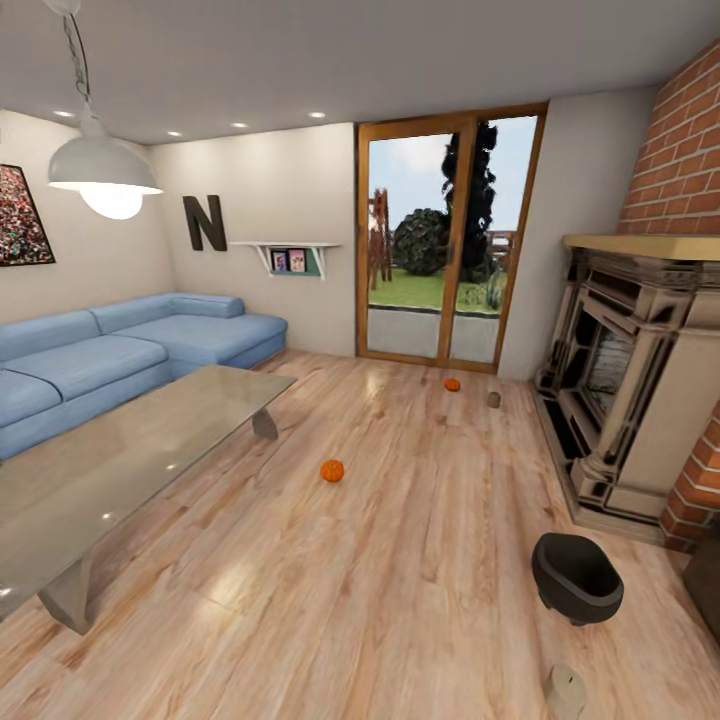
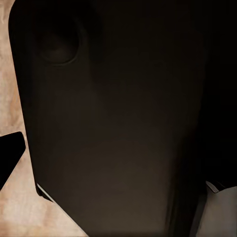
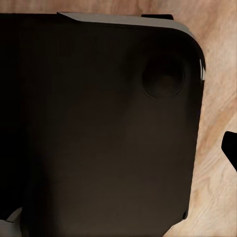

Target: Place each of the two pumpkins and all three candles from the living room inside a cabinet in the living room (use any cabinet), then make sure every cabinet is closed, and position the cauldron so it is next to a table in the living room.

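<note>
Ahead, lying apart on floor: pumpkins, candles, cauldron beside fireplace; hands' state: cannot tell.

We see two orange pumpkins on the floor: the near pumpkin beside the glass-topped table, the far pumpkin beyond it. The black cauldron stands upright, well apart from that table, one grey candle just beside it, another candle by the far pumpkin.
</note>
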You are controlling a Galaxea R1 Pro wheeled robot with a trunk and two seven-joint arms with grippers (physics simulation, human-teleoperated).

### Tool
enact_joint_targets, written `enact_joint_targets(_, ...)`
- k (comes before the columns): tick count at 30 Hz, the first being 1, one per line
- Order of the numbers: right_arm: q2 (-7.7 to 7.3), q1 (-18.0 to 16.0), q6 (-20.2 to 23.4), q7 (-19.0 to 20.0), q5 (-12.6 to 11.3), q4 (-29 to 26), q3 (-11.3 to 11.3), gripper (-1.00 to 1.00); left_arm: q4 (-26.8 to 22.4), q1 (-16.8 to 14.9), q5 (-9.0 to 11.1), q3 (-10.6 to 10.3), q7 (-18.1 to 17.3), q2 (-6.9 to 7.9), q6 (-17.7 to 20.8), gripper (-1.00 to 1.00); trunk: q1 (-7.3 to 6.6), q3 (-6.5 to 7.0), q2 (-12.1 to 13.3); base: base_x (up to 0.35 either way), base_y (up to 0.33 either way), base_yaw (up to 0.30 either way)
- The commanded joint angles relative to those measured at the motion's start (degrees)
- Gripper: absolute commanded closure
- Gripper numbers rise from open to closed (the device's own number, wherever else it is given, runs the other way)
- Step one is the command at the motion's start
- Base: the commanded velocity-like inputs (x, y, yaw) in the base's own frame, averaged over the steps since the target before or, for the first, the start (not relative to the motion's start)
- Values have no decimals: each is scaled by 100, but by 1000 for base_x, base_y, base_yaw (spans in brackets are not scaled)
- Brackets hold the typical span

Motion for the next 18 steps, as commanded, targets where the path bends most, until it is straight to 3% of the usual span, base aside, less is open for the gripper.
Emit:
enact_joint_targets(1, 0, -2, -26, -2, 4, 1, -1, -100, -12, 3, 0, 1, 1, -1, 3, -100, 0, -5, -3, 0, 295, 0)
enact_joint_targets(8, -1, -2, -45, 1, 13, 1, 8, -100, -12, 3, 0, 1, 1, -1, 5, -100, 0, -5, -3, 0, 295, -7)
enact_joint_targets(18, -6, -2, -53, 6, 19, 1, 16, -100, -12, 3, 0, 1, 1, -7, 5, -100, 0, -5, -3, 0, 295, -237)
